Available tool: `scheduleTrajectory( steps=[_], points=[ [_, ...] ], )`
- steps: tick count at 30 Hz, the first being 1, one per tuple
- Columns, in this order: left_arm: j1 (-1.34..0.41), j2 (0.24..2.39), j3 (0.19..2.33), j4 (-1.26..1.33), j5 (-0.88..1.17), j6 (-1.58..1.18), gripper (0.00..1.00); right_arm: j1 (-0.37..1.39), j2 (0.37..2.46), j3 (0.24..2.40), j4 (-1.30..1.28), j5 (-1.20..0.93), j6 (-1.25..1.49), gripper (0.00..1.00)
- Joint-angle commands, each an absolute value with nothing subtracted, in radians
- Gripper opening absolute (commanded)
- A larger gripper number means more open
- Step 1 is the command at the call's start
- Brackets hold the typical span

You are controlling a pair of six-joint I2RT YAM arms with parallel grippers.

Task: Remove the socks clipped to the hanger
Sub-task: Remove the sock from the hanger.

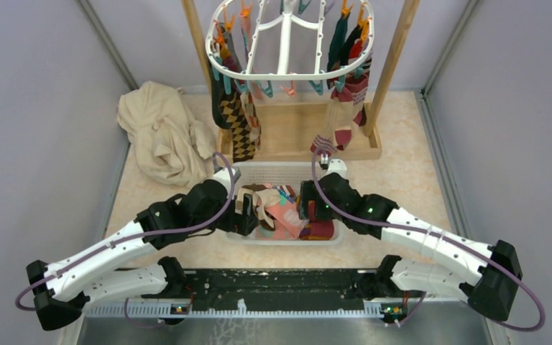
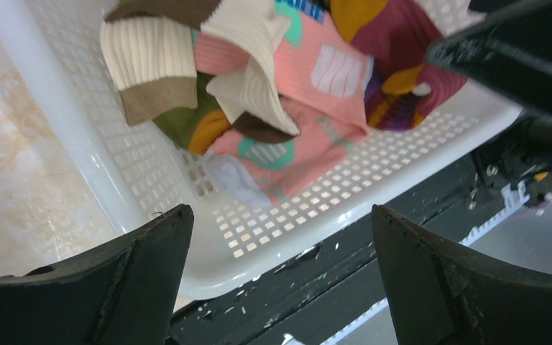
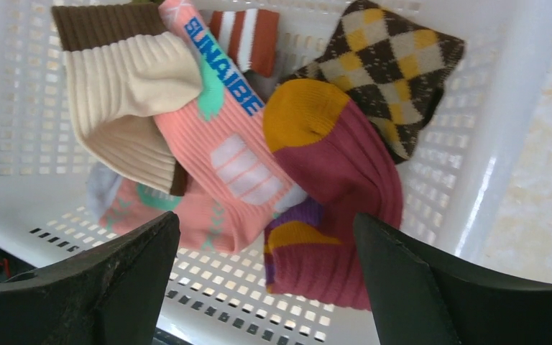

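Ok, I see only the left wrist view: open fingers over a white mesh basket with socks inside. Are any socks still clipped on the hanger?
Observer: Yes. The white plastic oval hanger carries socks on both sides: brown argyle socks on its left, red and dark green socks on its right.
Operator: And the right gripper, does it hold something?
Observer: No. The right gripper is open and empty above the white mesh basket.
Operator: Is anything else on the table?
Observer: A crumpled beige cloth lies left of the wooden frame that carries the hanger.
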State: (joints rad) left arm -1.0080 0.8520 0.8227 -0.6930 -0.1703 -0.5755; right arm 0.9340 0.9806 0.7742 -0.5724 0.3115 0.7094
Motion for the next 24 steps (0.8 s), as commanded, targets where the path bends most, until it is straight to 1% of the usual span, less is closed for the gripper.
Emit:
scheduleTrajectory(
  steps=[1, 4, 7, 11, 15, 18, 24],
  points=[
    [-1.012, 0.897, 0.943, -0.693, -0.269, -0.643, 0.99, 0.941, 0.987, 0.802, -0.445, 0.238, 0.697, 0.91],
    [-1.011, 0.941, 1.010, -0.744, -0.318, -0.727, 0.99, 0.941, 0.948, 0.763, -0.426, 0.227, 0.688, 0.90],
    [-1.012, 0.934, 1.035, -0.721, -0.323, -0.789, 0.99, 0.940, 0.904, 0.757, -0.433, 0.234, 0.625, 0.90],
    [-1.011, 0.884, 1.044, -0.630, -0.377, -0.790, 0.99, 0.940, 0.836, 0.793, -0.427, 0.278, 0.539, 0.90],
    [-1.012, 0.881, 1.106, -0.582, -0.422, -0.748, 0.99, 0.941, 0.772, 0.827, -0.391, 0.314, 0.477, 0.90],
    [-1.011, 0.924, 1.211, -0.584, -0.419, -0.688, 0.99, 0.941, 0.752, 0.860, -0.364, 0.326, 0.438, 0.90],
    [-1.012, 1.042, 1.515, -0.710, -0.465, -0.563, 0.99, 0.941, 0.786, 1.008, -0.351, 0.352, 0.361, 0.90]
  ],
)
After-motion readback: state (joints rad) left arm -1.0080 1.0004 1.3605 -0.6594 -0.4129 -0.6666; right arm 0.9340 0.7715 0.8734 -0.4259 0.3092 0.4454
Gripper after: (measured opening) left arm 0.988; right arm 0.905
